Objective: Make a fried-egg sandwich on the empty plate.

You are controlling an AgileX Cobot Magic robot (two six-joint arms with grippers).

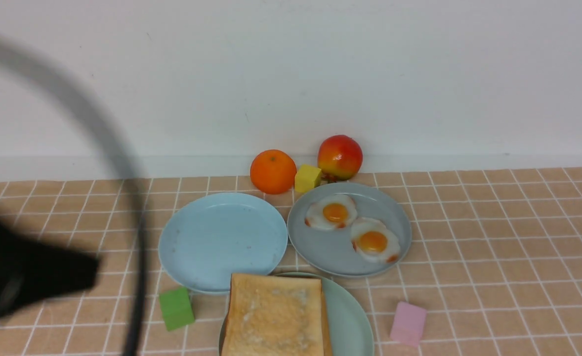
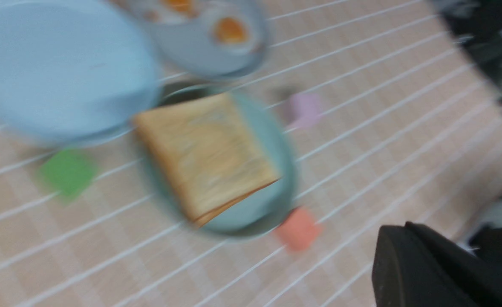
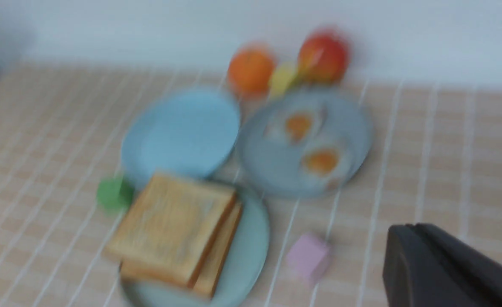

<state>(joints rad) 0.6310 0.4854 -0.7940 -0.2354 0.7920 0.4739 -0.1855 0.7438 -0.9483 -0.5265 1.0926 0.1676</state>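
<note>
Golden-brown toast slices (image 1: pixel 273 316) sit stacked on the mint-green plate (image 1: pixel 350 321) nearest the robot, while two fried eggs (image 1: pixel 331 212) lie on the grey-blue plate (image 1: pixel 320 254) behind. No egg shows between the slices, so the filling appears yet to be added. Both the left gripper (image 1: pixel 86 271) and the right gripper (image 3: pixel 408 260) are closed and empty, clear of the food.

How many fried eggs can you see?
2. Both lie on the grey-blue plate: one egg toward the wall, the other egg nearer the robot and further right. Another could hide between the toast slices.
</note>
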